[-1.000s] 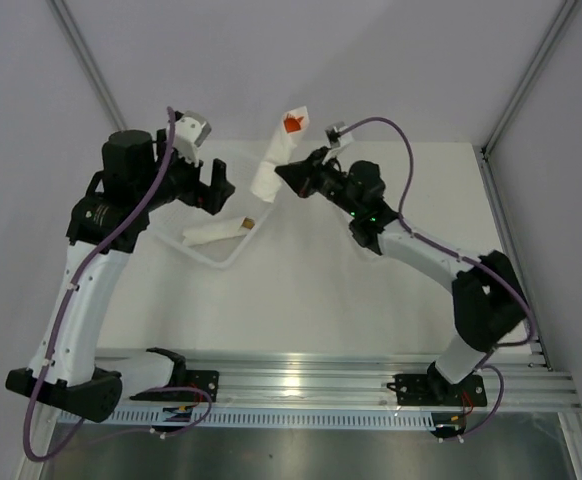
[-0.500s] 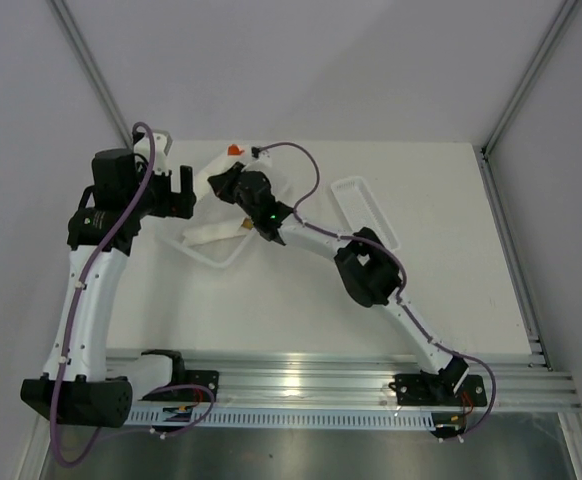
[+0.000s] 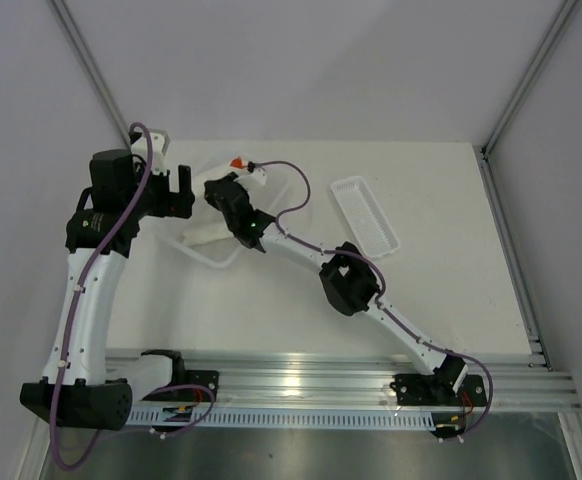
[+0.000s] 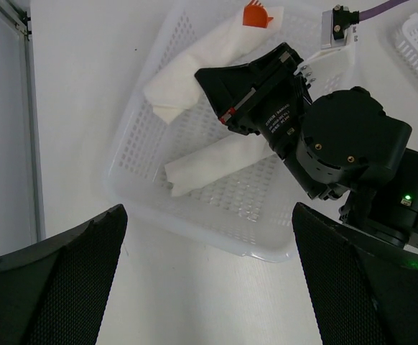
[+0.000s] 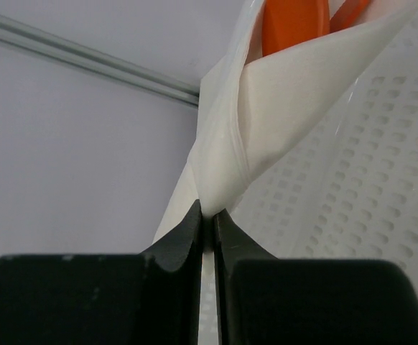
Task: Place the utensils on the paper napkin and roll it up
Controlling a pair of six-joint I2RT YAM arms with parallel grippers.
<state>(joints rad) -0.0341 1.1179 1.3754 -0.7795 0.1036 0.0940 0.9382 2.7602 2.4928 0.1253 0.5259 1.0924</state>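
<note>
bright, even, diffuse overhead light in every view; shadows are faint and soft. glare streaks the metal rail (image 3: 301, 378). left fingers (image 4: 51, 280) loom blurred at the bottom corners. right fingers (image 5: 173, 248) are dark, and the napkin (image 5: 266, 122) is bright and slightly soft.

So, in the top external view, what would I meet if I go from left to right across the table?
Left gripper → right gripper, shut on the paper napkin → narrow white tray.

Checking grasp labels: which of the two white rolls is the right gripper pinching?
The napkin roll with orange utensils showing at its end; the right gripper is shut on it. The other roll lies loose in the basket.
</note>
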